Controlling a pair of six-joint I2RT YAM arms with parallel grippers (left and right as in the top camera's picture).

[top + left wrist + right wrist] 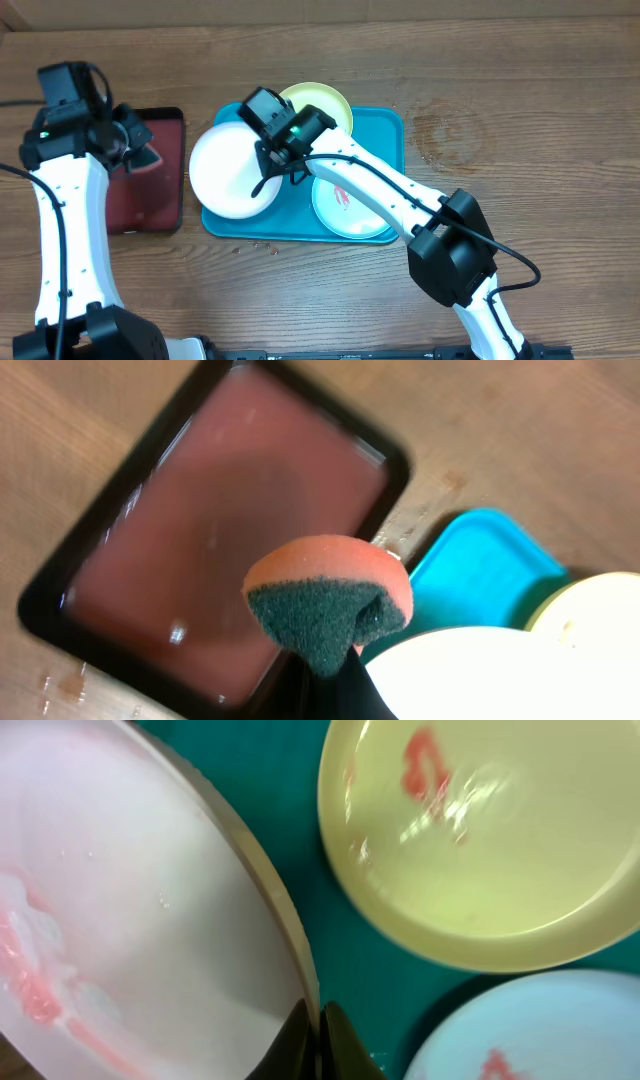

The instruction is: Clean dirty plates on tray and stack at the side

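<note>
Pinches the white plate (225,175) by its rim in the right end effector (320,1035), at the tray's (385,130) left edge, overhanging the tabletop (520,80). Grips a sponge (330,595) in the left end effector (138,148) above the dark-red tray (150,200), well apart from that plate.

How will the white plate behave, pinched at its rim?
Probably stiff and light: white plate looks thin plastic, unbent in the right gripper's rim pinch. Likely slippery: droplets and a pink smear on it. May tip, held at one edge.
</note>
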